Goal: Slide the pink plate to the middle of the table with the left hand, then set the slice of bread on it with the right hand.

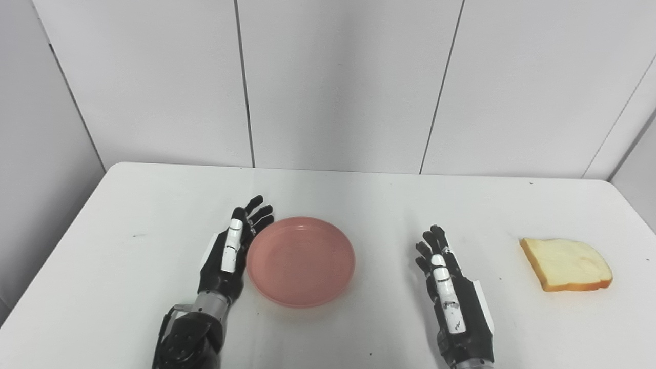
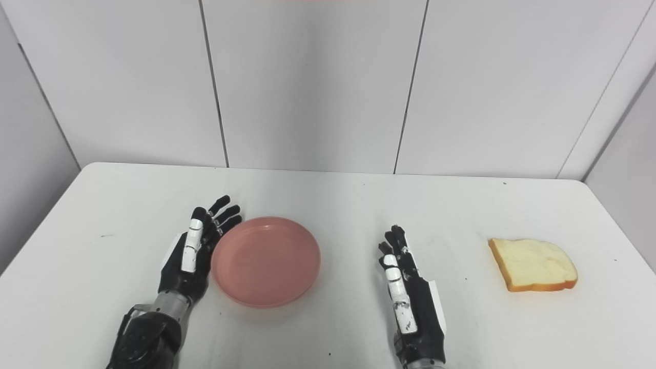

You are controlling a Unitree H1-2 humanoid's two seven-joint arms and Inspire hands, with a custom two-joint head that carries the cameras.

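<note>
The pink plate (image 1: 301, 260) lies on the white table (image 1: 359, 205), a little left of the middle. My left hand (image 1: 231, 251) stands on edge against the plate's left rim, palm toward it, fingers straight and holding nothing. Well to the right of the plate, my right hand (image 1: 451, 294) rests near the front edge, fingers stretched forward and empty. The slice of bread (image 1: 566, 264) lies flat at the far right, apart from the right hand.
White wall panels (image 1: 338, 82) close off the back of the table. Bare tabletop stretches between the plate and the bread and behind both hands.
</note>
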